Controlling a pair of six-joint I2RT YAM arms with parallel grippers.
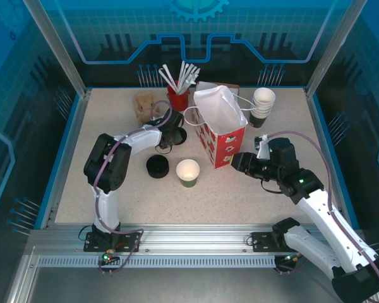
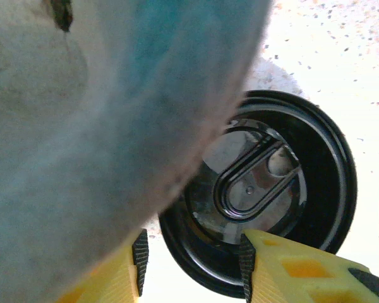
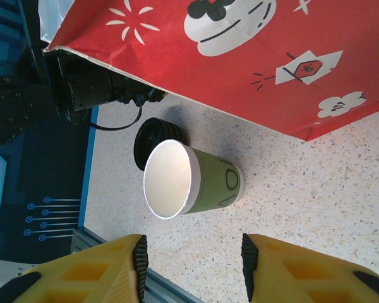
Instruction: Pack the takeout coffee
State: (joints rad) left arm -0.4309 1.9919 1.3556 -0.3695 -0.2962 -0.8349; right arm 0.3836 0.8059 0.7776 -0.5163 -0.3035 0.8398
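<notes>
The takeout coffee's cup (image 1: 188, 172), olive-green paper with a white inside, stands upright at mid-table with no lid on it. My right gripper (image 1: 237, 163) is open to its right, by the bag's near corner; in the right wrist view the cup (image 3: 192, 180) lies ahead of the open gripper (image 3: 192, 265), apart from both fingers. My left gripper (image 1: 170, 136) hovers open over a black lid (image 2: 259, 189) flat on the table. One finger (image 2: 247, 265) is above that lid and the other is off its edge. A blurred pale shape hides the upper left of the left wrist view.
The red and white paper bag (image 1: 221, 129) stands open right of centre. Another black lid or lid stack (image 1: 157, 166) lies left of the cup. At the back are a stack of lidless cups (image 1: 262, 104), a red holder of stirrers (image 1: 178, 95) and brown paper items (image 1: 144, 104).
</notes>
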